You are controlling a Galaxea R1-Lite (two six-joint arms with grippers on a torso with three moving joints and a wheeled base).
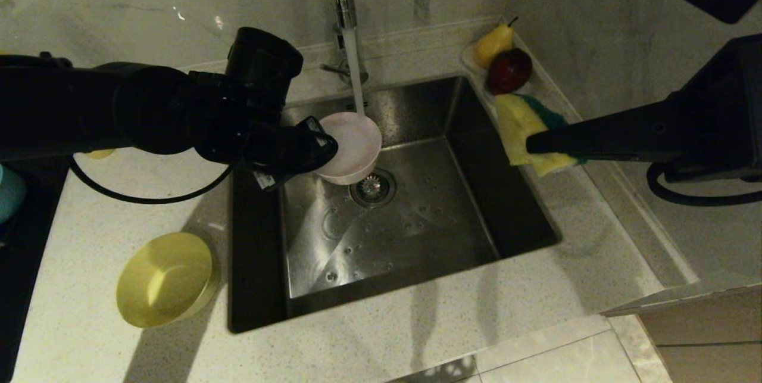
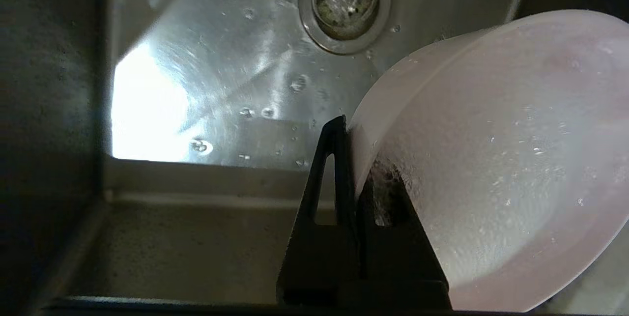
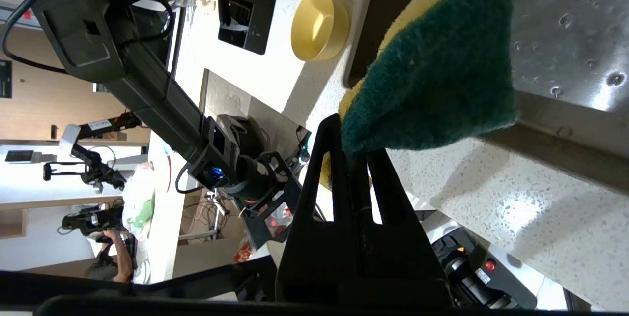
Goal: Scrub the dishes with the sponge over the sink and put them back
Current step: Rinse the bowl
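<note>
The speckled worktop (image 1: 417, 323) surrounds the steel sink (image 1: 417, 222), its basin bare around the drain. Over it the left tool (image 1: 324, 145) pinches the tilted pink bowl (image 1: 354, 145) by its rim under the tap's stream. The yellow bowl (image 1: 164, 279) sits left. The right tool (image 1: 533, 143) clamps the sponge (image 1: 524, 133) above the sink's right edge, beside fruit (image 1: 509, 70).
</note>
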